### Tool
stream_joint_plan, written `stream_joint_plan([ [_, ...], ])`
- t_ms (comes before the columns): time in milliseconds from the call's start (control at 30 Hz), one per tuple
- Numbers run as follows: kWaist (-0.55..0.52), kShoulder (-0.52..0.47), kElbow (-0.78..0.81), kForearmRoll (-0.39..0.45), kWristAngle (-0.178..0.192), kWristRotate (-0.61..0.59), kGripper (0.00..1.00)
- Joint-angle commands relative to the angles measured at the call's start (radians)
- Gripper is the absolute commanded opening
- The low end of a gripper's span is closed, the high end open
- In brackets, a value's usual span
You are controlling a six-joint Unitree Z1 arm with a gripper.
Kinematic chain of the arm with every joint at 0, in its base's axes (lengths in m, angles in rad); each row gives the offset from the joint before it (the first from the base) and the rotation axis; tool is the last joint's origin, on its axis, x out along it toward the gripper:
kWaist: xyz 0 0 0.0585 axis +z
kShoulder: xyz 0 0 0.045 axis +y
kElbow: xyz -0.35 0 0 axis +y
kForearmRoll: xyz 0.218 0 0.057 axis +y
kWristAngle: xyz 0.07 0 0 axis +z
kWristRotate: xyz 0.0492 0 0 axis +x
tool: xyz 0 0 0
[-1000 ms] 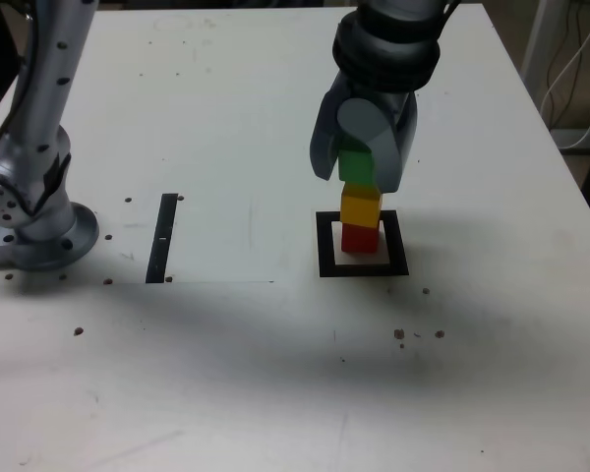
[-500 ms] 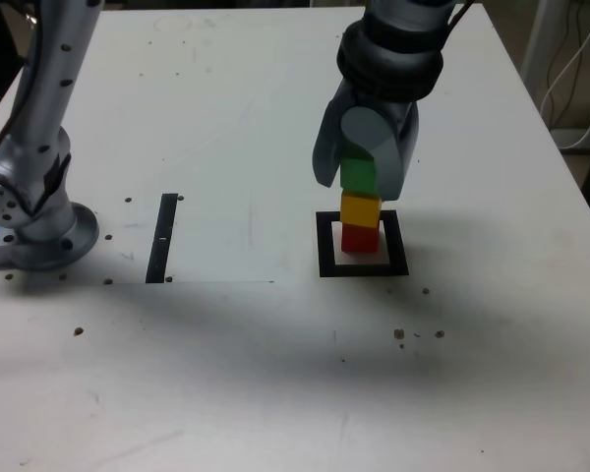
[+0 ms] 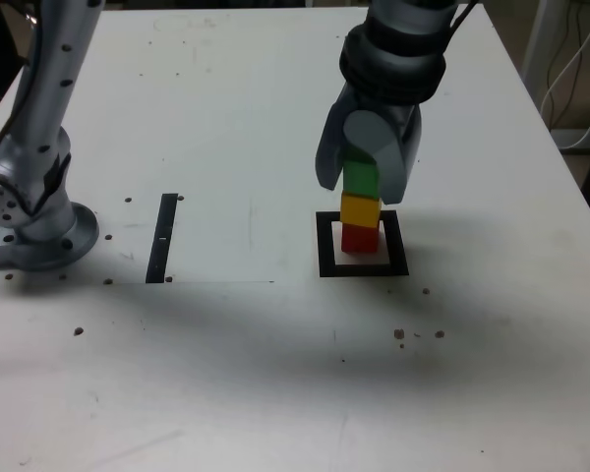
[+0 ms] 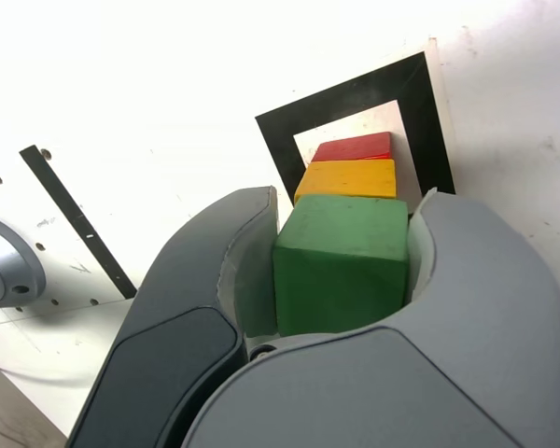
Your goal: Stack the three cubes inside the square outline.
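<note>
I have the gripper (image 3: 362, 179) hanging over the square outline (image 3: 363, 267), its jaws pinching the green cube (image 3: 361, 178) from both sides; in the wrist view the green cube (image 4: 343, 259) sits snug between the two grey fingers (image 4: 219, 271). Inside the square outline (image 4: 280, 154) the red cube (image 3: 360, 238) rests on the pale centre, and the yellow cube (image 3: 360, 209) sits squarely on top of it. The green cube is directly above the yellow one, its lower edge at the yellow cube's top face; I cannot tell whether the two touch. From the wrist view the yellow cube (image 4: 347, 178) and red cube (image 4: 355, 147) line up in a column under the green one. Well away from the square outline, toward the exterior view's left, a narrow black strip (image 3: 163, 237) lies on the white counter (image 3: 226, 118), and beyond it stands the arm's base (image 3: 34, 231).
</note>
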Motion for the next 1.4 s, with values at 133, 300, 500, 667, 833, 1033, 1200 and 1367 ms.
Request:
stream_joint_plan([
  [133,-0.001,0.013,0.007,-0.001,-0.004,0.009,0.57],
  [300,-0.001,0.008,0.010,0.000,-0.003,0.011,0.61],
  [500,-0.002,-0.007,0.011,0.002,-0.001,0.014,0.92],
  [667,-0.002,-0.062,0.019,0.006,0.013,0.014,0.99],
  [833,-0.002,-0.151,0.030,0.027,0.023,0.019,0.99],
  [1033,-0.002,-0.264,0.062,0.063,0.026,0.033,0.99],
  [1200,-0.001,-0.372,0.136,0.077,0.034,0.050,0.99],
  [1367,0.011,-0.446,0.234,0.086,0.023,0.062,0.99],
])
